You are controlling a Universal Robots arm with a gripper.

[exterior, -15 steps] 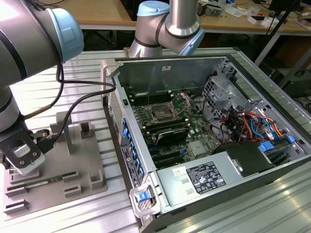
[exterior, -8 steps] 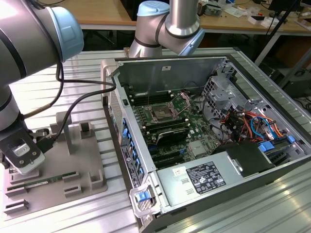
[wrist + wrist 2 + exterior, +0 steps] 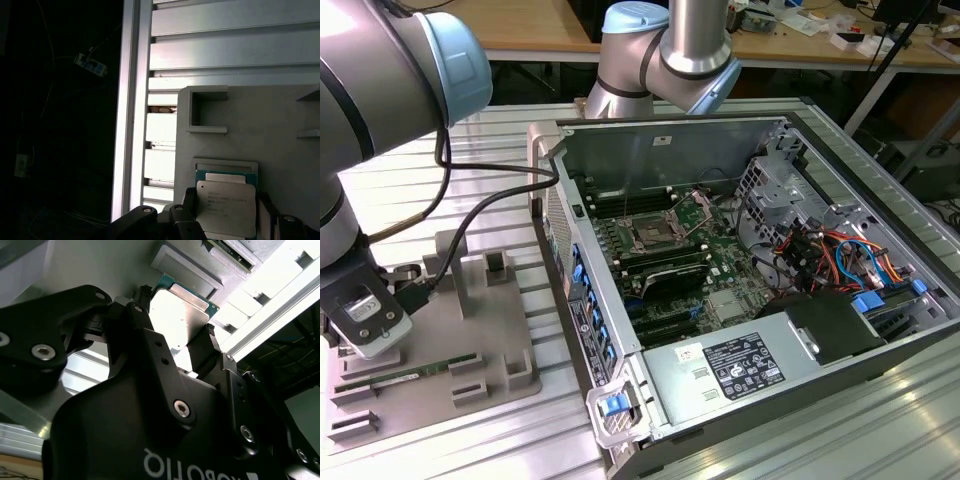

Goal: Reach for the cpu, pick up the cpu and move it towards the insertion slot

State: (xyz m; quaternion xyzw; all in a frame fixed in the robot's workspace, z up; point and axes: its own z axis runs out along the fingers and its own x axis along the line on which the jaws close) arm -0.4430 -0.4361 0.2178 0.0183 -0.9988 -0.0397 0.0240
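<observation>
Your arm's black-fingered gripper [image 3: 368, 340] sits at 8 o'clock in the exterior view, low over the grey moulded fixture plate [image 3: 470, 320]. In both wrist views its fingers [image 3: 210, 340] press on two opposite edges of the small flat square cpu [image 3: 225, 210] with silvery metal top: clamped. The cpu is at its recessed nest on that plate; lifted or seated, cannot tell. The square metal-framed insertion slot [image 3: 653, 236] lies well apart toward 3 o'clock, inside the open grey computer case [image 3: 660, 150].
</observation>
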